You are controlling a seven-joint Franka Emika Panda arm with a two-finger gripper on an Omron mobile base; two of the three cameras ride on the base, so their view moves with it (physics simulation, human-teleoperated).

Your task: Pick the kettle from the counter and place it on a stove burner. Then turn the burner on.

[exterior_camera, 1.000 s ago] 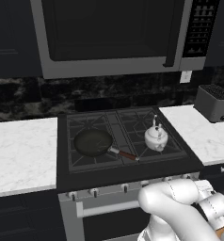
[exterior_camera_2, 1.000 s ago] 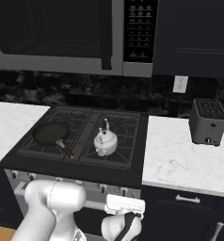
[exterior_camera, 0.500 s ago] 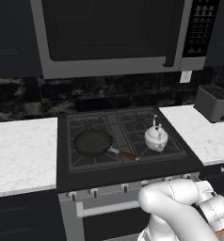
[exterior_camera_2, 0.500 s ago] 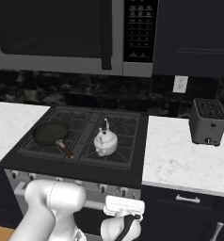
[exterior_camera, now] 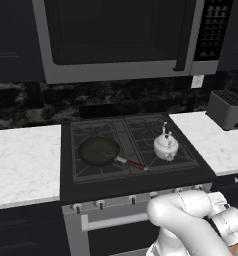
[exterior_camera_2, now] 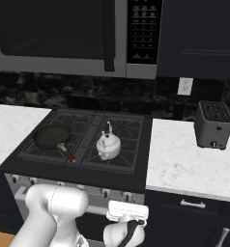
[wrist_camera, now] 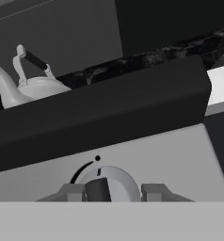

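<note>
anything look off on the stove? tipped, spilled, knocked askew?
Nothing stands out. The kettle sits upright on a front grate of the cooktop, beside the frying pan, which lies flat on its own grate. No spills. The toaster stands square on the counter. The gripper is at a stove knob.

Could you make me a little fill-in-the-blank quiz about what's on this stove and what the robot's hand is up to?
The kettle sits on a burner of the ____.
The frying pan has a ____ handle.
In the hand view, the tool faces a round ____ on the stove's front panel.
On the counter stands a dark ____.

Missing words: stove; reddish; knob; toaster
</note>
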